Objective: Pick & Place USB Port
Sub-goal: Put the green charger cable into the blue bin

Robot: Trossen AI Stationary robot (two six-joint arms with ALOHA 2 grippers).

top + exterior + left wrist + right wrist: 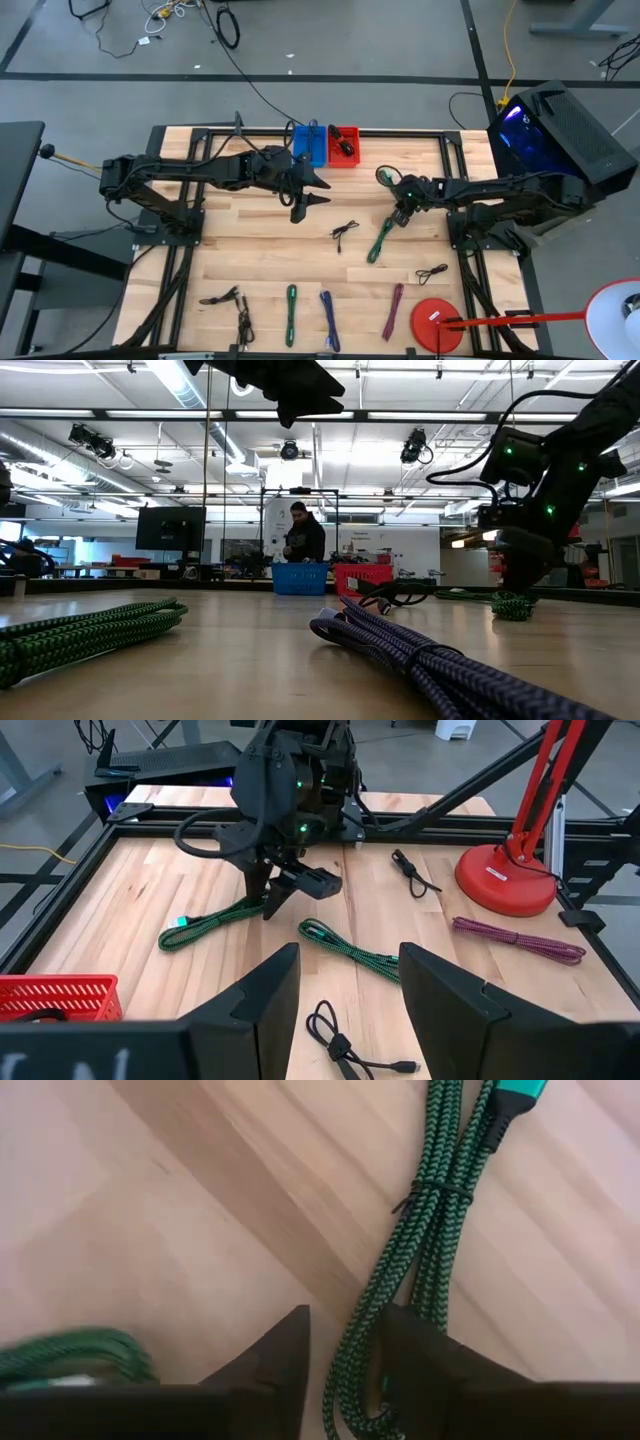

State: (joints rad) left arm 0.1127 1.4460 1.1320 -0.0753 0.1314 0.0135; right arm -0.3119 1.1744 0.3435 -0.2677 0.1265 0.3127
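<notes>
light: bright, even overhead | shadows: soft | blur: right wrist foreground, low-view cables

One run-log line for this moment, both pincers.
right pincer: closing around green cable on table | left pincer: open, empty, raised near blue bin | cable not lifted

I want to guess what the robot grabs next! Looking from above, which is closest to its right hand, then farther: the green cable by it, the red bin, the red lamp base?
1. Green cable: right under the right hand, mid-table.
2. Red bin: at the table's far edge, beside the blue bin.
3. Red lamp base: at the near edge, clearly farthest.
</notes>
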